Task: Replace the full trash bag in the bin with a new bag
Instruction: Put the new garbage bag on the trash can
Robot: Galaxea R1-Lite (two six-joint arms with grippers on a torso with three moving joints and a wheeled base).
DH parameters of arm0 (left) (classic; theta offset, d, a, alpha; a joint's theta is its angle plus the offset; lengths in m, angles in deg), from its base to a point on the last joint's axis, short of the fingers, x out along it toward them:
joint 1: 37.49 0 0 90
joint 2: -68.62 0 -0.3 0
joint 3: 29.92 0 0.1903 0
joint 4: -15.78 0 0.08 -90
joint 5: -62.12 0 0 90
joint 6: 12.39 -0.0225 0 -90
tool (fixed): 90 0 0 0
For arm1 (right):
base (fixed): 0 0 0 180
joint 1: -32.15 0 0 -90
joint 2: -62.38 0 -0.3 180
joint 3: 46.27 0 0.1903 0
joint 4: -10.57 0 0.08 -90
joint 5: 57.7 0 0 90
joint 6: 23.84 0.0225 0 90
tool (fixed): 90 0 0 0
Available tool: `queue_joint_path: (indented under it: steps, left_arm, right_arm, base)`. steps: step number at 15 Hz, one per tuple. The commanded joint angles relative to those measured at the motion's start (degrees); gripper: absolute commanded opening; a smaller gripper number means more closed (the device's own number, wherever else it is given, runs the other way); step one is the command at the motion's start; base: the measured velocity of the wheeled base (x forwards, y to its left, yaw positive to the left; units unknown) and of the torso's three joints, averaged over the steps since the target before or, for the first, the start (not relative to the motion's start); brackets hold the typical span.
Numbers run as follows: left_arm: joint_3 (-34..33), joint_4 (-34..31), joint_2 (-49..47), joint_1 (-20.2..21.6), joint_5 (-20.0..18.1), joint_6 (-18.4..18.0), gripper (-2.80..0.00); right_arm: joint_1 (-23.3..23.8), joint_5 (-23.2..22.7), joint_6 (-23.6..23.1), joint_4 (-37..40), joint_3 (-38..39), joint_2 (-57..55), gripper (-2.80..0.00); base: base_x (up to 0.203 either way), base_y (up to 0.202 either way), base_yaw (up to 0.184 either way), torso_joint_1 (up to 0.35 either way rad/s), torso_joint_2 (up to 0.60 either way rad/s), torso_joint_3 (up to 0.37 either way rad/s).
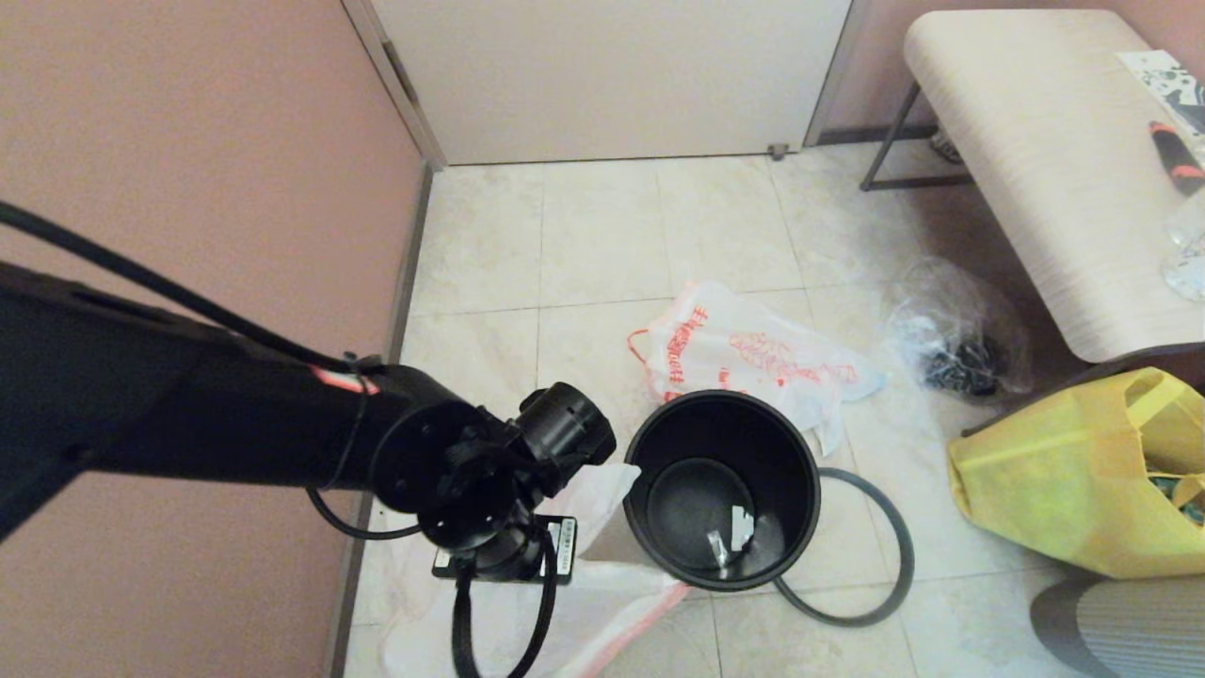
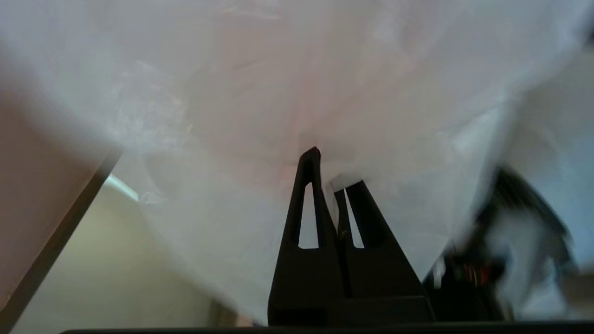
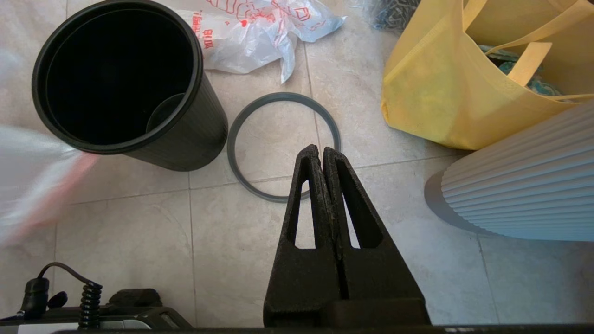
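The bin (image 1: 720, 490) stands upright on the tiled floor, holding only a few small scraps. Its grey hoop (image 1: 875, 565) lies flat on the floor, touching its right side. The full trash bag (image 1: 744, 353), white with red-orange print, lies slumped just behind the bin. The new bag (image 1: 602, 603), milky white with a pink-orange edge, is at the bin's left side under my left wrist. My left gripper (image 2: 332, 167) is shut on a fold of the new bag (image 2: 260, 93), which fills that view. My right gripper (image 3: 321, 149) is shut on nothing, above the hoop (image 3: 283, 146) and right of the bin (image 3: 120, 79).
A clear bag with dark contents (image 1: 960, 339) lies at the right, below a pale bench (image 1: 1045, 141). A yellow fabric tote (image 1: 1083, 471) sits right of the hoop, beside a white ribbed body (image 3: 524, 185). A pink wall (image 1: 188, 141) runs along the left, with a door (image 1: 612, 75) behind.
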Motion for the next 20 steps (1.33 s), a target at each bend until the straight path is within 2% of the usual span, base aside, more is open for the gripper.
queue_joint_path:
  steps: [1, 3, 7, 9, 12, 14, 15, 17, 20]
  left_arm:
    - [-2.2, -0.2, 8.1, -5.0, -0.1, 0.2, -2.8]
    - [-0.7, -0.1, 7.6, -9.7, -1.1, -0.1, -2.8]
    - [8.9, -1.0, -2.8, -12.4, -3.3, -2.6, -2.8]
    - [17.2, -2.8, -9.5, -13.1, -3.1, -3.8, -2.8]
    - [31.4, -3.8, -17.6, -13.2, -2.1, -7.6, -2.8]
    - [41.2, -3.9, -22.2, -13.4, -1.7, -10.6, -2.8]
    - [43.8, -3.3, -23.7, -13.6, -1.3, -12.8, -2.8]
    - [43.9, -2.2, -21.5, -15.1, -0.9, -14.6, -2.8]
    - [43.4, -5.6, -15.4, -21.4, -0.3, -12.1, -2.8]
  right_arm:
    - [0.0, 0.0, 0.0, 0.0, 0.0, -0.1, -2.8]
    - [0.0, 0.0, 0.0, 0.0, 0.0, -0.1, -2.8]
    - [0.0, 0.0, 0.0, 0.0, 0.0, -0.1, -2.8]
    - [0.0, 0.0, 0.0, 0.0, 0.0, -0.1, -2.8]
    - [0.0, 0.0, 0.0, 0.0, 0.0, -0.1, -2.8]
    - [0.0, 0.0, 0.0, 0.0, 0.0, -0.1, -2.8]
    - [0.0, 0.0, 0.0, 0.0, 0.0, -0.1, -2.8]
    - [0.0, 0.0, 0.0, 0.0, 0.0, -0.1, -2.8]
    - [0.0, 0.0, 0.0, 0.0, 0.0, -0.1, -2.8]
  base:
    - [0.0, 0.0, 0.0, 0.0, 0.0, 0.0]
    - [0.0, 0.0, 0.0, 0.0, 0.0, 0.0]
    - [0.0, 0.0, 0.0, 0.0, 0.0, 0.0]
    - [0.0, 0.0, 0.0, 0.0, 0.0, 0.0]
    - [0.0, 0.0, 0.0, 0.0, 0.0, 0.0]
    - [0.0, 0.0, 0.0, 0.0, 0.0, 0.0]
    - [0.0, 0.0, 0.0, 0.0, 0.0, 0.0]
    - [0.0, 0.0, 0.0, 0.0, 0.0, 0.0]
    - [0.0, 0.0, 0.0, 0.0, 0.0, 0.0]
